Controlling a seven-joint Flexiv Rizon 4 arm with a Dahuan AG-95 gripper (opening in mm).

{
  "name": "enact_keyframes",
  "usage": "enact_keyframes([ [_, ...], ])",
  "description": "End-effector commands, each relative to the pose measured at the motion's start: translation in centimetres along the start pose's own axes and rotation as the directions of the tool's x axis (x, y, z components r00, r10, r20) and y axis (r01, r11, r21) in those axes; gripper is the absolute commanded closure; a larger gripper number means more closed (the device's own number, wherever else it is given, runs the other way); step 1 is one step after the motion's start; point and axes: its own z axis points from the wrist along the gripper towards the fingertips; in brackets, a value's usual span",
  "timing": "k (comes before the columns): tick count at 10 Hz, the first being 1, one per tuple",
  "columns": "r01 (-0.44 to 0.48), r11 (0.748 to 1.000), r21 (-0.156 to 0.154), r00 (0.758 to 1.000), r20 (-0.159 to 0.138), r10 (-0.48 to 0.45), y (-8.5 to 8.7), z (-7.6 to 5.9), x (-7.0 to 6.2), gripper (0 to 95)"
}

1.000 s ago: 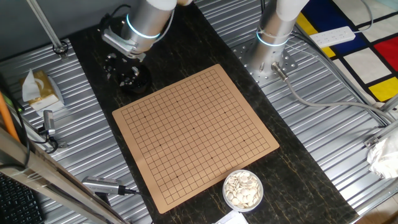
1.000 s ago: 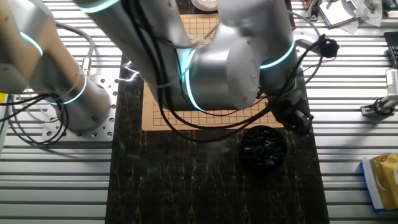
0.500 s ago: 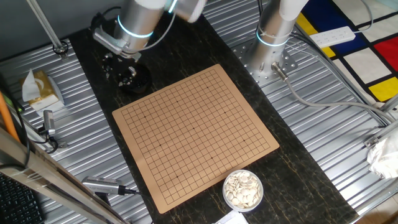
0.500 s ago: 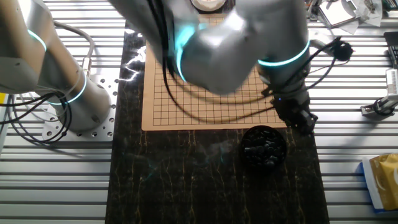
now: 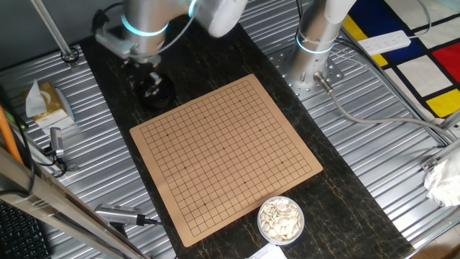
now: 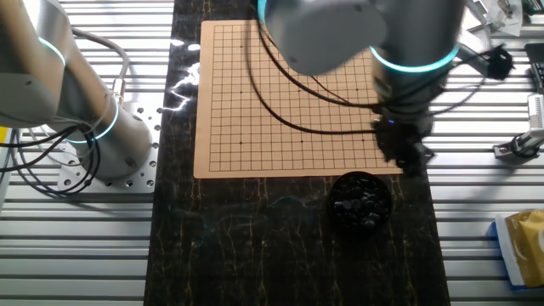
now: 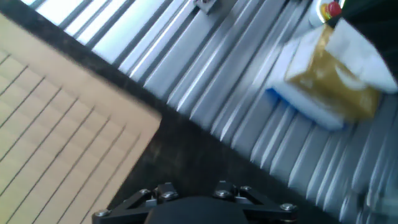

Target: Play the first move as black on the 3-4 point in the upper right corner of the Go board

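Hanging over a round black bowl of black stones (image 6: 360,202), the gripper (image 5: 148,85) is seen in the upper left of one fixed view and at right of centre in the other (image 6: 408,155); whether its fingers are apart or together cannot be told, since they are dark against dark and the hand view is blurred. Compared with a second ago, the silver arm has moved slightly over the Go board (image 6: 289,85), so that more of the grid is uncovered in the other fixed view, and the wrist has shifted toward the upper left in the first. No stone can be made out between the fingers. The board is a flat tan square ruled with thin black lines, lying on a dark, marbled mat (image 5: 359,201); no stone is seen on it. Glossy white stones fill a round bowl (image 5: 280,219) at the lower edge. Ribbed aluminium table slats (image 5: 374,137) surround the mat. A yellow-and-white packet (image 7: 333,78) is seen, blurred, in the hand view.
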Motion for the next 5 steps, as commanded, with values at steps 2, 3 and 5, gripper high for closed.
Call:
enact_keyframes([
  [2, -0.02, 0.999, -0.028, 1.0, -0.013, 0.02, 0.33, -0.68, 1.11, 57.0],
  [3, -0.03, 0.997, -0.067, 0.999, -0.019, 0.029, 0.33, -0.57, 1.25, 57.0],
  [5, -0.046, 0.996, -0.076, 0.998, -0.039, 0.044, 0.32, -0.55, 1.27, 57.0],
])
